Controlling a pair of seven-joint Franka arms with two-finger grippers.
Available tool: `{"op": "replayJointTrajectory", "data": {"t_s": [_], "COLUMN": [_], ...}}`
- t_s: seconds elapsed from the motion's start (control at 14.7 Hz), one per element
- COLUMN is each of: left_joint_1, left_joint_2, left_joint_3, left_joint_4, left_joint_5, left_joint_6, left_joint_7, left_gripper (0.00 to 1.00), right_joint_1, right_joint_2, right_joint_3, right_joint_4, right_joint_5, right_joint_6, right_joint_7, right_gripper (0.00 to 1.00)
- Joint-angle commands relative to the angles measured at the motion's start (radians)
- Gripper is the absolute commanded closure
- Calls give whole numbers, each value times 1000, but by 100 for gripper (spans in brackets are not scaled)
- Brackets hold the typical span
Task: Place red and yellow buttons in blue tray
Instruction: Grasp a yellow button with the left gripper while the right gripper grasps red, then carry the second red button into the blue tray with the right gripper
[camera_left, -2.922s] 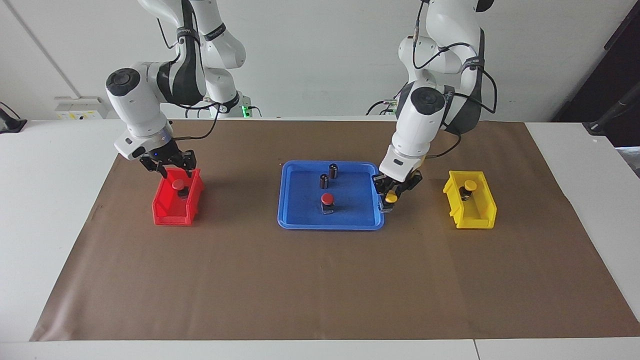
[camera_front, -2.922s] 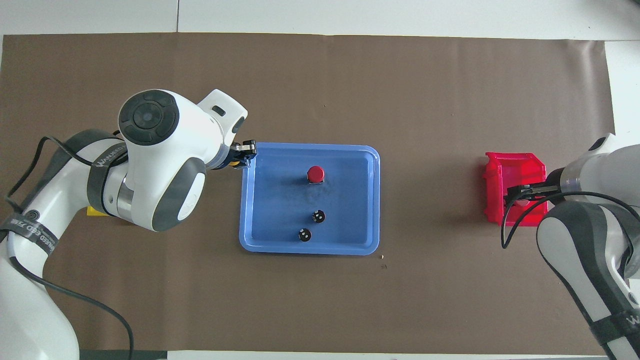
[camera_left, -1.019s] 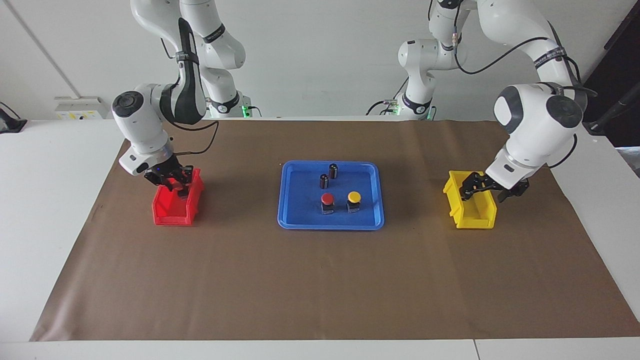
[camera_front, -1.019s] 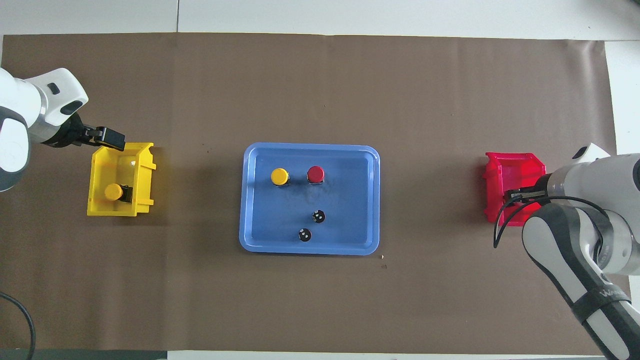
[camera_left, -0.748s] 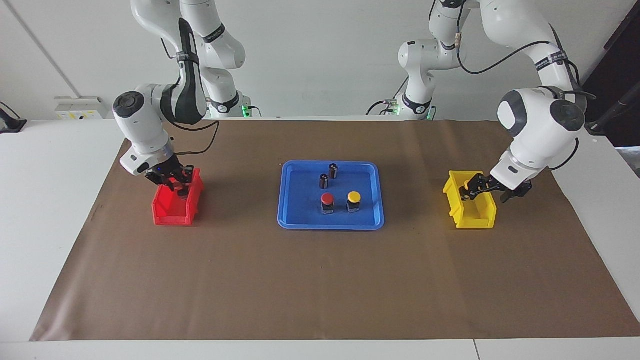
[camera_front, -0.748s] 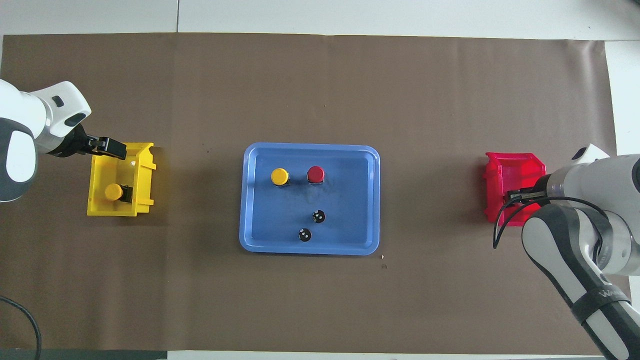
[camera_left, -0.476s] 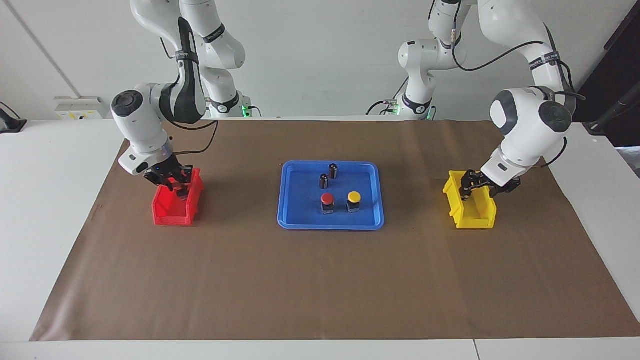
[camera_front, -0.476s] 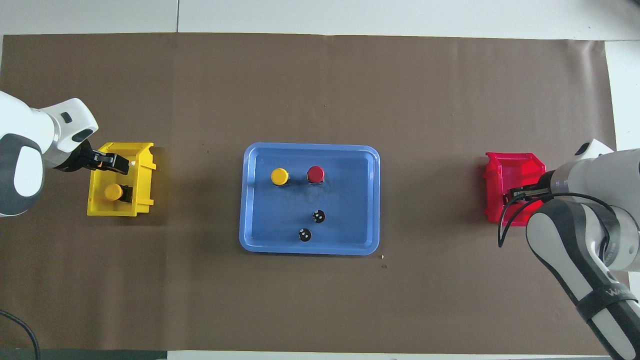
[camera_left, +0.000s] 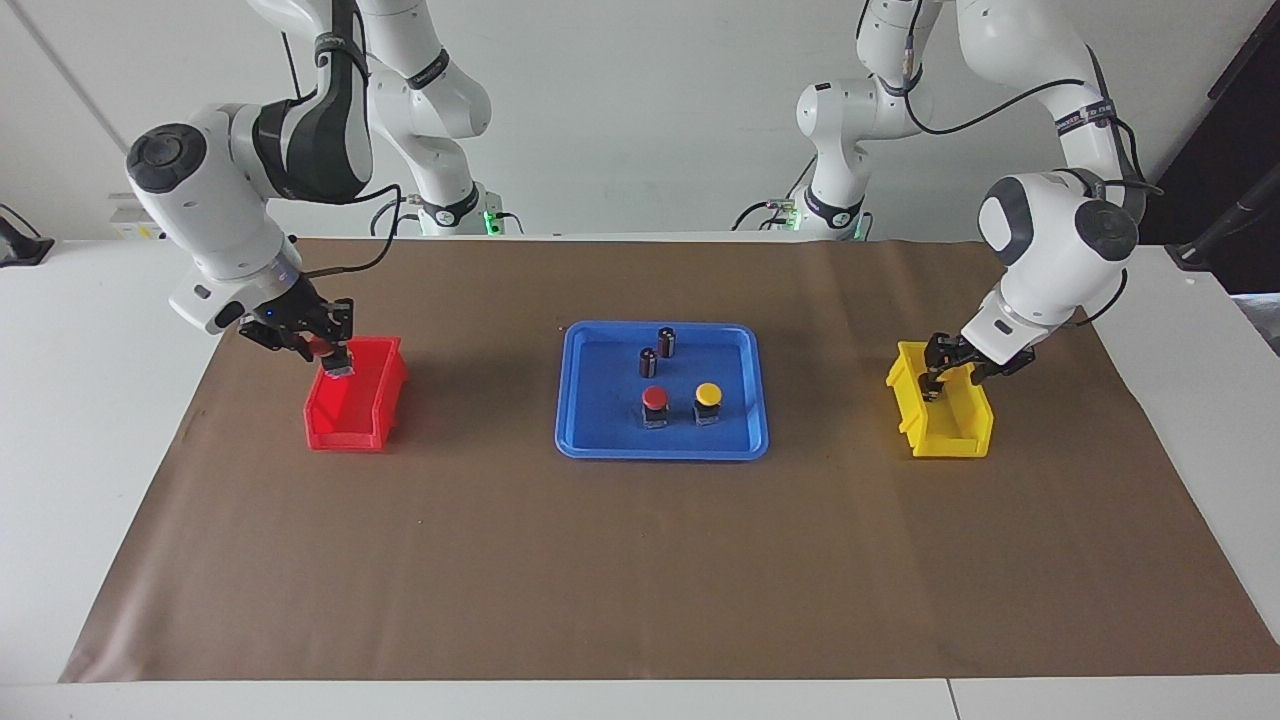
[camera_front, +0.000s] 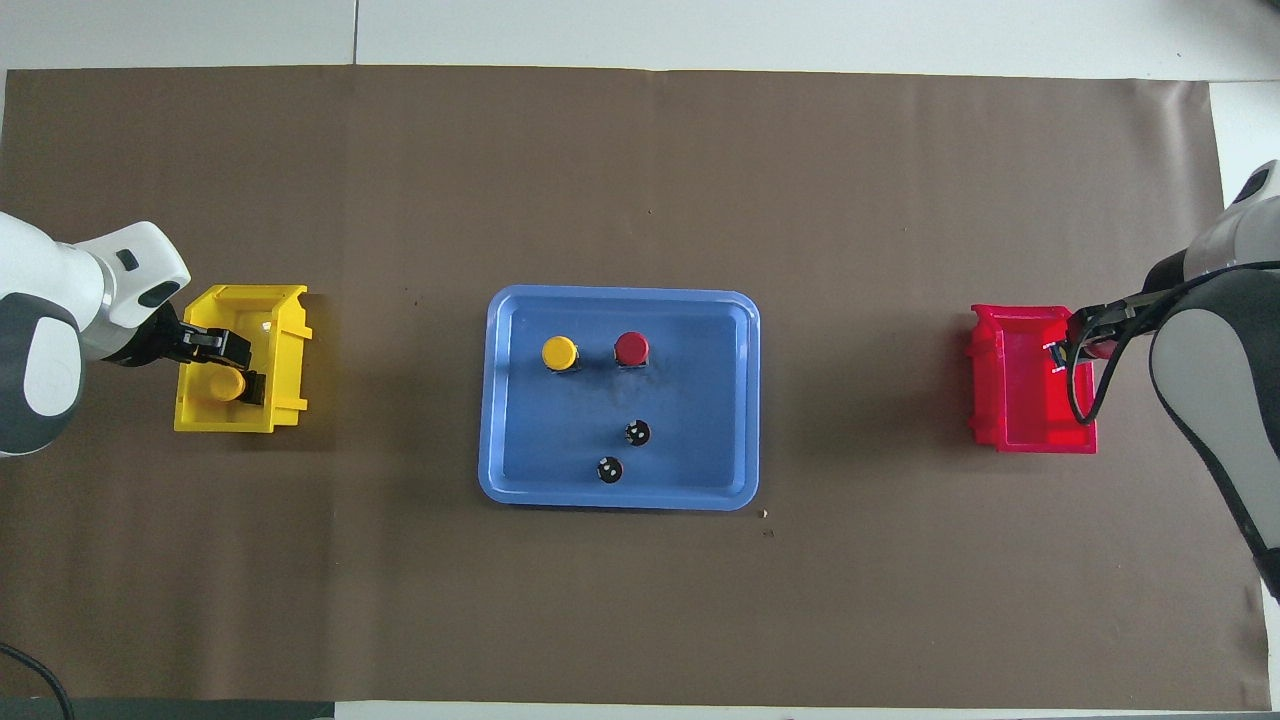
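Brown paper (camera_left: 640, 560) over white table (camera_left: 90, 400)

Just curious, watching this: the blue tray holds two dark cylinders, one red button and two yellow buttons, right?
Not quite. The blue tray holds only one yellow button, beside the red button and the two dark cylinders. The overhead view shows it.

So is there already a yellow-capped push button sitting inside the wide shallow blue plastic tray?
Yes, one yellow-capped push button stands in the blue tray, beside a red-capped button.
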Motion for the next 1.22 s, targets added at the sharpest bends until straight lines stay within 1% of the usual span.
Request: {"op": "replayJointTrajectory", "data": {"t_s": [0.0, 0.07, 0.2, 0.34, 0.48, 0.61, 0.68, 0.75, 0.82, 1.02, 1.09, 1.16], "left_joint_1": [16, 28, 28, 28, 28, 28, 27, 25, 19, 19, 18, 16], "left_joint_2": [-49, -52, -63, -77, -77, -77, -77, -77, -77, -66, -56, -28], "left_joint_3": [-3, -3, -3, -3, -3, -5, -5, -5, -5, -5, -5, -5], "left_joint_4": [-68, -81, -109, -143, -157, -157, -157, -157, -157, -126, -77, -4], "left_joint_5": [13, 13, 14, 14, 13, 13, 13, 13, 13, 13, 13, 17], "left_joint_6": [40, 43, 64, 98, 133, 136, 136, 135, 136, 122, 103, 45], "left_joint_7": [2, 5, 7, 7, 1, -2, -7, -14, -19, -25, -22, -12], "left_gripper": [32, 32, 32, 32, 32, 32, 50, 90, 99, 99, 99, 99], "right_joint_1": [169, 227, 344, 425, 471, 482, 479, 478, 478, 487, 487, 488], "right_joint_2": [98, 107, 130, 162, 202, 228, 225, 219, 219, 248, 253, 254], "right_joint_3": [7, 7, 7, 8, 8, 7, 7, 7, 8, 7, 8, 8], "right_joint_4": [161, 158, 127, 95, 73, 63, 38, 8, -18, -42, -40, -40], "right_joint_5": [-3, 0, 3, 6, 6, 6, 6, 6, 6, 6, 6, 6], "right_joint_6": [-57, -20, 102, 197, 256, 299, 328, 356, 374, 426, 428, 431], "right_joint_7": [229, 332, 543, 661, 744, 753, 752, 752, 752, 755, 755, 755], "right_gripper": [100, 100, 100, 100, 100, 99, 99, 99, 98, 98, 98, 97]}}
